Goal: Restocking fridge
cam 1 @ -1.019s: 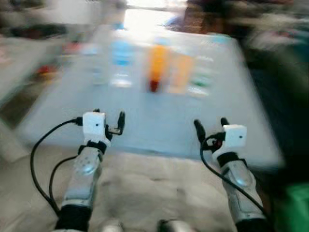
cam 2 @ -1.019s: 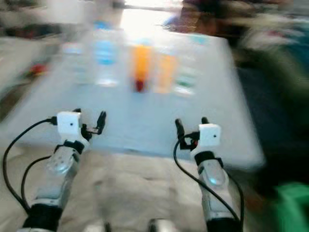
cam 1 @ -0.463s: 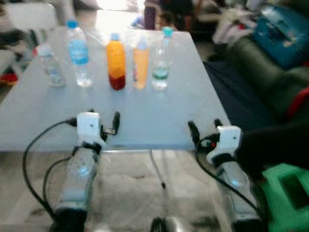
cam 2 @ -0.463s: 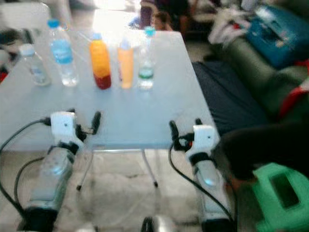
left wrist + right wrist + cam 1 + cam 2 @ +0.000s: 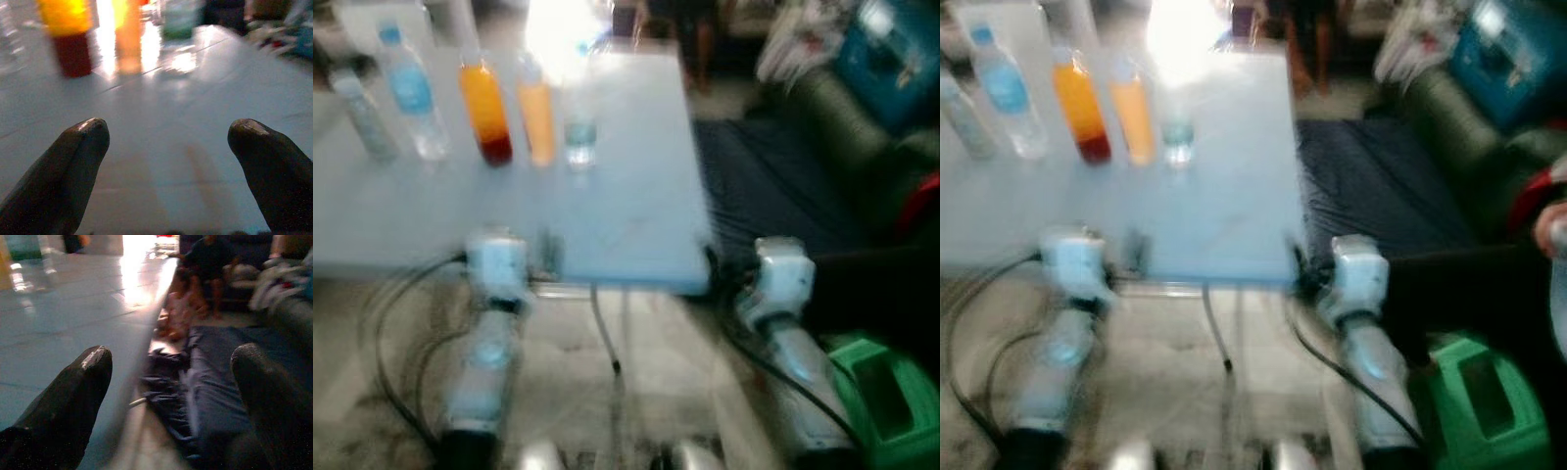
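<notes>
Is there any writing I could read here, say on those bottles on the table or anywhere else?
No text can be read in these pictures.
Blue-labelled water bottle: label too blurred to read.
Orange juice bottle with a dark red base: no legible print.
Paler orange bottle: too blurred.
Clear bottle with a greenish label: too blurred.
Green stool and blue bag: no writing that can be made out.

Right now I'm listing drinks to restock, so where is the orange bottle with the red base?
The orange bottle with the red base stands on the far left part of the table, between the blue-label water bottle and the paler orange bottle.
</notes>
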Available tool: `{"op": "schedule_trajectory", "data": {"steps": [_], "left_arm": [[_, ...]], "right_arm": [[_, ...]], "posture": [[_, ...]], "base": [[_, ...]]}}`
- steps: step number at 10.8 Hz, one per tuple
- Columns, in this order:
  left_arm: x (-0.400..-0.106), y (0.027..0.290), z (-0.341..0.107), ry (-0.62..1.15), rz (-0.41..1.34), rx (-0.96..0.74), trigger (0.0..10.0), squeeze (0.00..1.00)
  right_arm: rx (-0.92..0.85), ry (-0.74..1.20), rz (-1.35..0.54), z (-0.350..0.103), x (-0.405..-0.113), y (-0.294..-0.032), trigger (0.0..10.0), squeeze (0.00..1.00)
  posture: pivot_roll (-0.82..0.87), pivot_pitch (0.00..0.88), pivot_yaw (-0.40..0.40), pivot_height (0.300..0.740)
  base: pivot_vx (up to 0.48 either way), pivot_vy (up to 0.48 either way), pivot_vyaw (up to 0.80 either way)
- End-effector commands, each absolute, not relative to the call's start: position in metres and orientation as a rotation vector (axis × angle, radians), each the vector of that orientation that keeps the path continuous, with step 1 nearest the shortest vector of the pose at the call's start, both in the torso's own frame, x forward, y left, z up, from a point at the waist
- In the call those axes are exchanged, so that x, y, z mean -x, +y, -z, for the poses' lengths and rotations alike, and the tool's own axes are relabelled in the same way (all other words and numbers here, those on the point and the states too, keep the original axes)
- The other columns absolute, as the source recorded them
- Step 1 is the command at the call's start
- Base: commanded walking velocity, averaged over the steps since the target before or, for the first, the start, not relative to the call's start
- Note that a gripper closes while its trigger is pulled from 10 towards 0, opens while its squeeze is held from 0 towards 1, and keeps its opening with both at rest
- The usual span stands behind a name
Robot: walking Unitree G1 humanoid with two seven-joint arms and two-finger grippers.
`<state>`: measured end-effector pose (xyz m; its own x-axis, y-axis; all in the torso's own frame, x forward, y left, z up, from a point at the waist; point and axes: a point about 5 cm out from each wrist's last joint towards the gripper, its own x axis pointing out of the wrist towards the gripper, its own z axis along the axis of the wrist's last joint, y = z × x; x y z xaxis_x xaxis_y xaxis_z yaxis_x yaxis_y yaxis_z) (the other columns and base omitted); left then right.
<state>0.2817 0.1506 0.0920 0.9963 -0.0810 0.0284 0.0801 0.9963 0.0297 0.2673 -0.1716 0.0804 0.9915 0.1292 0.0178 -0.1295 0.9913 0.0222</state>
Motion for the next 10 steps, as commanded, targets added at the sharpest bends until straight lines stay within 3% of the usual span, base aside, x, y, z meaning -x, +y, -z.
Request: {"op": "schedule_trajectory", "data": {"steps": [1, 6, 8, 10], "left_arm": [[-0.279, 0.164, -0.093, -0.037, 0.039, -0.044, 10.0, 0.00], [-0.270, 0.180, -0.081, -0.016, -0.022, -0.076, 10.0, 0.00], [-0.275, 0.175, -0.085, -0.035, 0.001, -0.066, 10.0, 0.00], [-0.277, 0.175, -0.086, -0.045, 0.012, -0.072, 10.0, 0.00]], "right_arm": [[-0.040, -0.038, -0.141, -0.085, -0.268, -0.167, 10.0, 0.00], [-0.007, -0.039, -0.207, -0.086, -0.266, -0.160, 10.0, 0.00], [-0.006, -0.067, -0.200, -0.092, -0.272, -0.163, 10.0, 0.00], [-0.011, -0.072, -0.207, -0.091, -0.268, -0.161, 10.0, 0.00]], "posture": [[0.09, 0.062, -0.042, 0.740], [0.10, 0.025, -0.083, 0.740], [0.10, 0.019, -0.066, 0.740], [0.09, 0.011, -0.058, 0.740]], "base": [[0.000, 0.000, 0.00], [0.000, 0.000, 0.00], [0.268, 0.000, 0.00], [0.321, 0.000, 0.53]]}}
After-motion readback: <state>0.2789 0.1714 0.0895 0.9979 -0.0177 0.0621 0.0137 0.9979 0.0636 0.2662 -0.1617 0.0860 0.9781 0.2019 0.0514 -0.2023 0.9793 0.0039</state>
